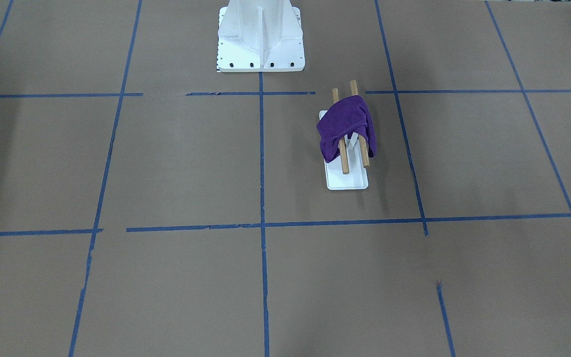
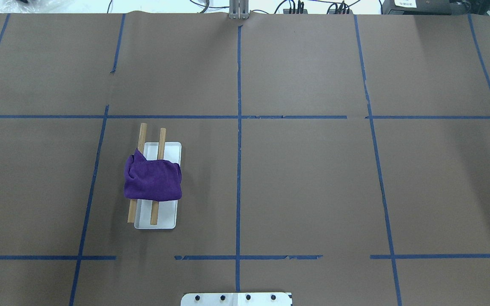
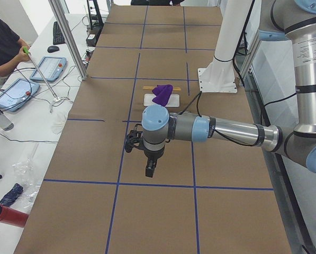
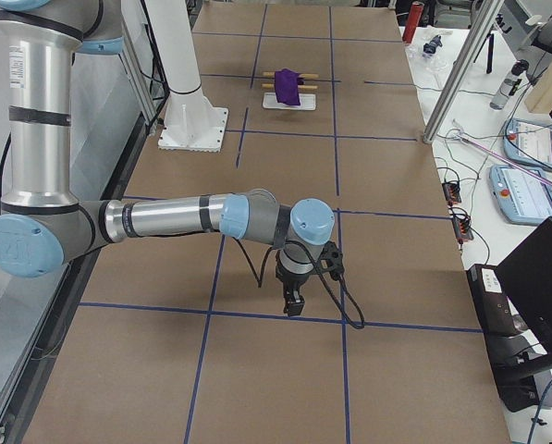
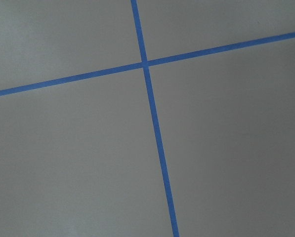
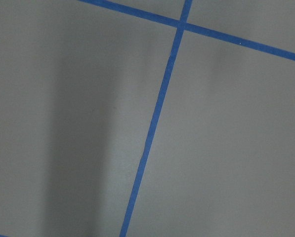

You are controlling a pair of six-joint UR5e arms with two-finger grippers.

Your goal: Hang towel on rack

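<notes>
Brown table (image 2: 313,191) holds one two-dowel rack (image 2: 165,216) under one purple towel (image 2: 153,182); left tool (image 3: 150,170), right tool (image 4: 294,302): openness unclear.

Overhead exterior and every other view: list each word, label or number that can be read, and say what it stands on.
No text is legible in any view.
White label on the black box: too small to read.
Print on the left arm's silver tube: blurred.
Print on the right arm's silver tube: blurred.
Towel and rack: no lettering shows.
</notes>
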